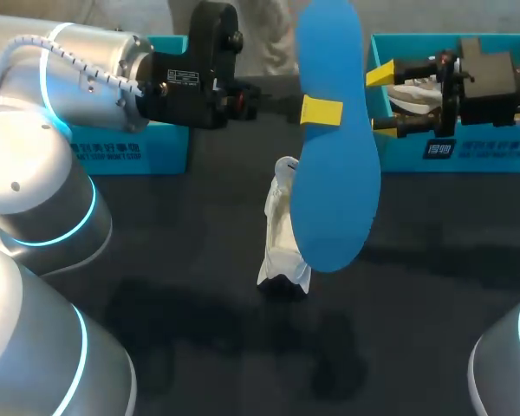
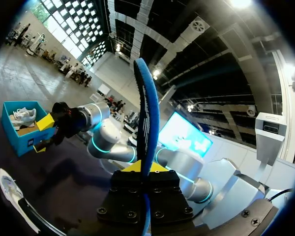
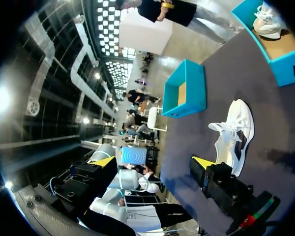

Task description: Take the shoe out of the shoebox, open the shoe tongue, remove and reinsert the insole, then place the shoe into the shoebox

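The left gripper (image 1: 321,111) is clenched on a blue insole (image 1: 334,199), which is pinched at its narrow waist between the yellow tips and held upright in the air above the middle of the table (image 1: 199,286). In the left wrist view the insole (image 2: 146,113) is seen edge-on, rising straight out from between that gripper's fingers. Under the insole's lower end a white shoe (image 1: 282,234) is left on the dark tabletop, outside both boxes and partly covered by the insole in the head view; whether the two touch cannot be told. The right gripper (image 1: 383,99) is held released, its two yellow tips spread apart with nothing between them, pointed toward the insole from just in front of the right shoebox (image 1: 468,152). A second white shoe (image 1: 416,91) is seen inside that teal box. The left shoebox (image 1: 147,152), also teal, is set at the table's far edge behind the left arm.
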